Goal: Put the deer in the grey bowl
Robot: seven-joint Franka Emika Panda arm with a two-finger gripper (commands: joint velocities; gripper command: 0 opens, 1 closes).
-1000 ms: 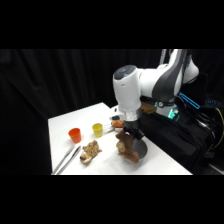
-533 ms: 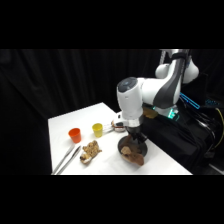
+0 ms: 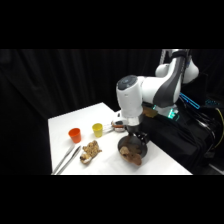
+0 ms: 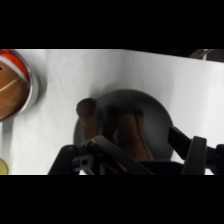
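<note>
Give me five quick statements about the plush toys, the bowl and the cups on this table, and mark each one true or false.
1. The dark reddish-brown plush deer lies in the round grey metallic bowl. True.
2. The paler tan speckled plush toy is in that bowl too. False: it lies on the white table, beside the metal tongs.
3. The small orange cup and the small yellow cup stand side by side, upright. True.
4. The arm's hand is over the orange cup. False: it is over the grey bowl.
5. One of the deer's limbs reaches over the bowl's rim. True, as the wrist view shows it.
</note>
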